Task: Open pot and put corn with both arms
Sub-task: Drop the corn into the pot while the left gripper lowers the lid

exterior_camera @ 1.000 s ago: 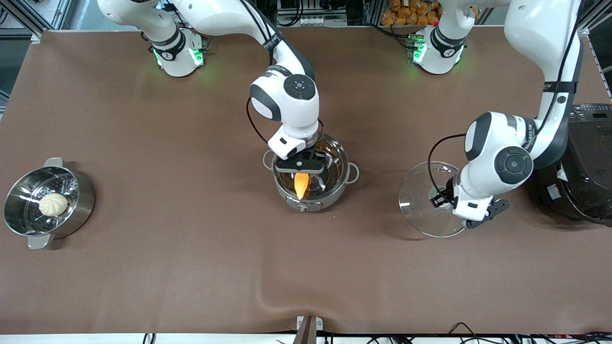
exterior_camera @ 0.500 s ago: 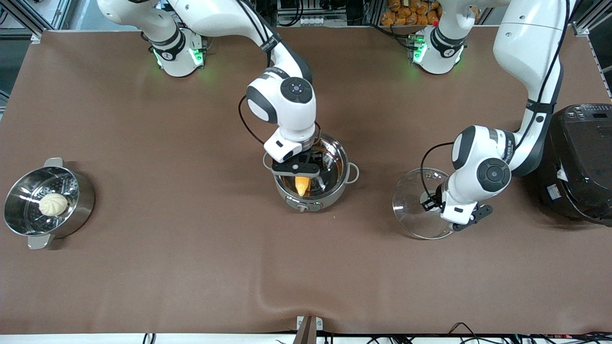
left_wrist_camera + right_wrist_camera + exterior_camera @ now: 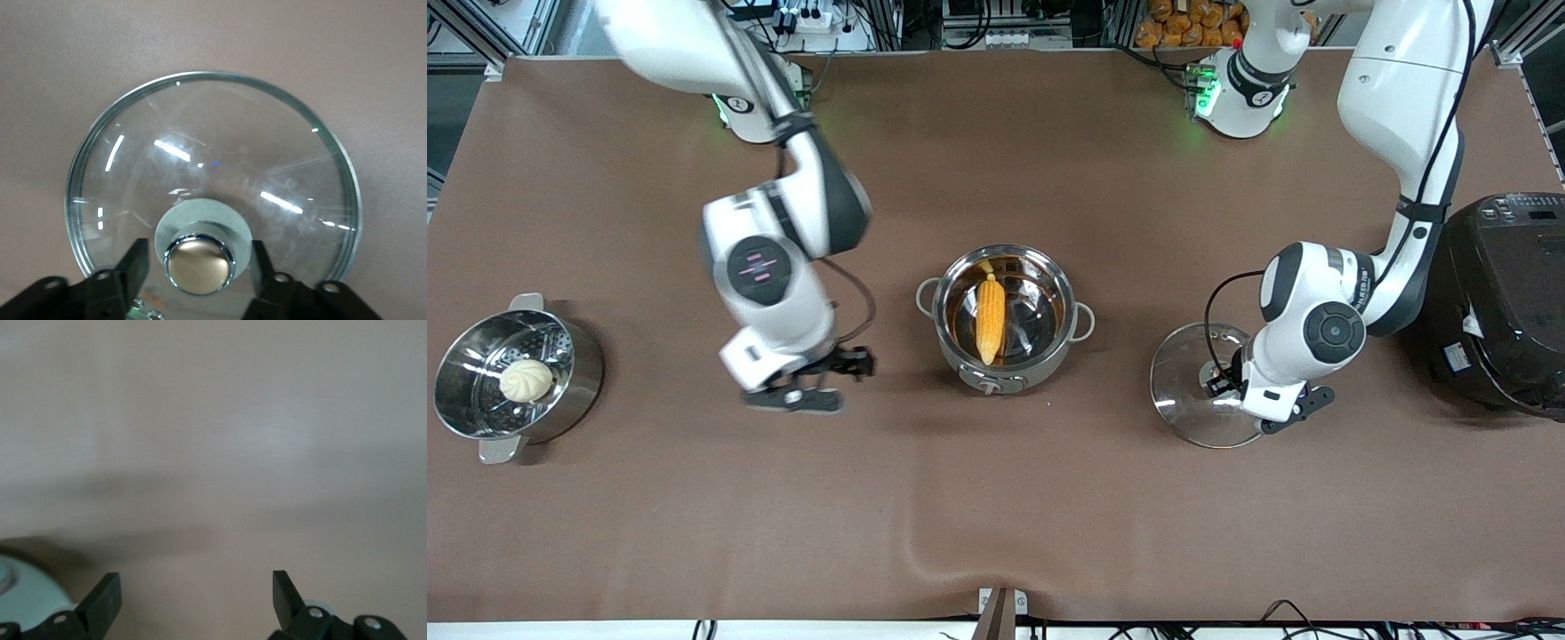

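Observation:
The steel pot (image 3: pixel 1054 356) stands lidless at the table's middle. The corn (image 3: pixel 988 318) lies inside it, tapered end toward the front camera. My right gripper (image 3: pixel 831 382) is open and empty over bare table between the pot and the steamer pot; its wrist view shows its open gripper (image 3: pixel 197 583) over brown table. The glass lid (image 3: pixel 1183 382) lies on the table toward the left arm's end from the pot. My left gripper (image 3: pixel 1227 378) is over it. In the left wrist view the left gripper (image 3: pixel 199 250) is open, with a gap on each side of the copper-coloured knob (image 3: pixel 199 267) of the lid (image 3: pixel 213 147).
A steel steamer pot (image 3: pixel 583 360) with a white bun (image 3: pixel 526 380) stands at the right arm's end of the table. A big black rice cooker (image 3: pixel 1507 302) stands at the left arm's end, close to the left arm's elbow.
My right gripper let go of the corn and swung away from the pot toward the right arm's end. The corn now lies in the pot. The left arm shifted the lid slightly toward the pot.

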